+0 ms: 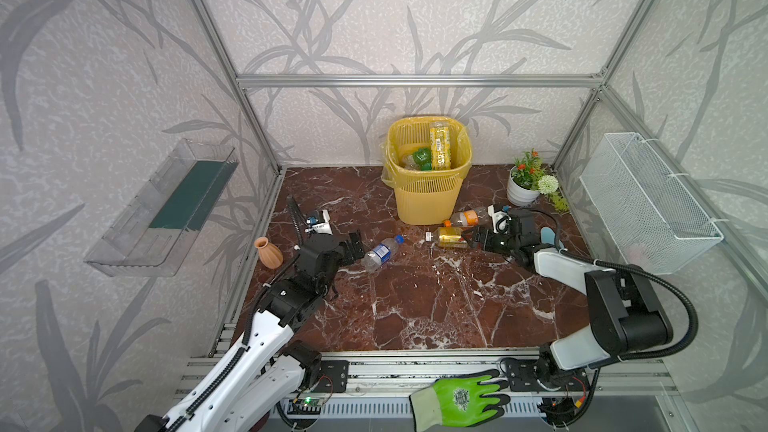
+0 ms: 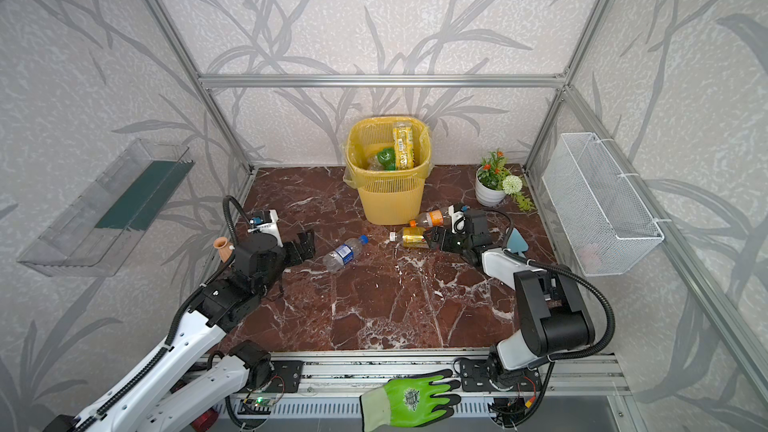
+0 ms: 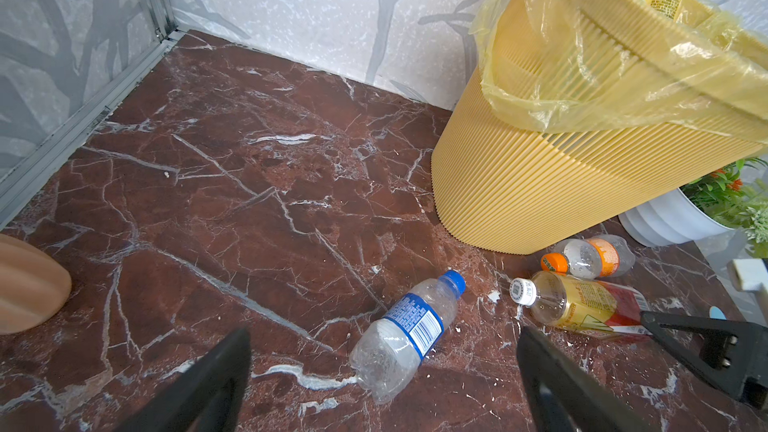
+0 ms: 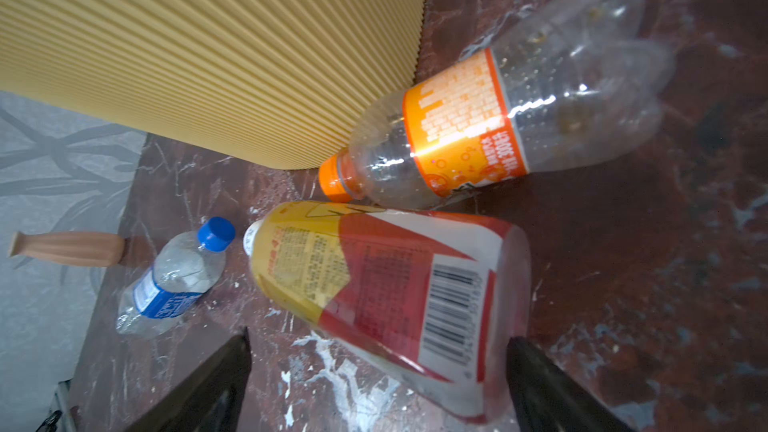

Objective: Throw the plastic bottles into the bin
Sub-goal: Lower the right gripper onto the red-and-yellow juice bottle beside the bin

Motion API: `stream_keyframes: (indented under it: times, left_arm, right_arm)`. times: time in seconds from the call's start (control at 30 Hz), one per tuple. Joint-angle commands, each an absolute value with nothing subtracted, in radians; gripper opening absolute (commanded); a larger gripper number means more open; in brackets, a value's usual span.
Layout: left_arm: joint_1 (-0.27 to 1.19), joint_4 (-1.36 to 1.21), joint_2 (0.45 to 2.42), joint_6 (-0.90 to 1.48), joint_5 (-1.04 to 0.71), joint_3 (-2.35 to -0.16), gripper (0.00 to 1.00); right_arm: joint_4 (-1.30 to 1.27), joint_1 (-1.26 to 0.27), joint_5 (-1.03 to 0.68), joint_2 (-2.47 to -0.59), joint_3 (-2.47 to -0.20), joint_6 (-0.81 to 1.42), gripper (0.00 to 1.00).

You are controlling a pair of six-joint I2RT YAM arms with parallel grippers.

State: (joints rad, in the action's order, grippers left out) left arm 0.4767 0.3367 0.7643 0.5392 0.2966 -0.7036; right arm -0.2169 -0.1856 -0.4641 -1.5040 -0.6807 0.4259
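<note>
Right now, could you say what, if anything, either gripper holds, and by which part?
Nothing: left gripper open; right gripper open, flanking the base of the red-labelled bottle.

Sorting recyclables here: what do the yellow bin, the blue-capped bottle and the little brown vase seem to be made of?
Yellow bin: moulded plastic, matte, judging by its thin even slats; its liner bag is glossy thin film. Blue-capped bottle: thin clear plastic, see-through and dented. Vase: matte, ribbed, terracotta-coloured; probably fired clay, though plastic cannot be ruled out.
</note>
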Motion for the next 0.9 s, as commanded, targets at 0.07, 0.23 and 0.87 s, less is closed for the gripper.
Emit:
stream_keyframes:
  times: [0.07,0.23,0.87]
  left_arm:
    - [0.473,0.339,0.756,0.566,0.330,-0.687,0.99]
    - [0.473,0.336,0.756,0.562,0.333,-0.688,0.99]
    - [0.473,0.318,0.760,0.587,0.319,-0.674,0.99]
  right_arm:
    - [-0.161,-0.252,-0.540,-1.404,-0.649,0.420,0.94]
    - [-0.051,-0.268,-0.507,-1.349,-0.640,0.354,0.94]
    - [0.341,-0.392,-0.129,-1.528,-1.004,-0.196,0.99]
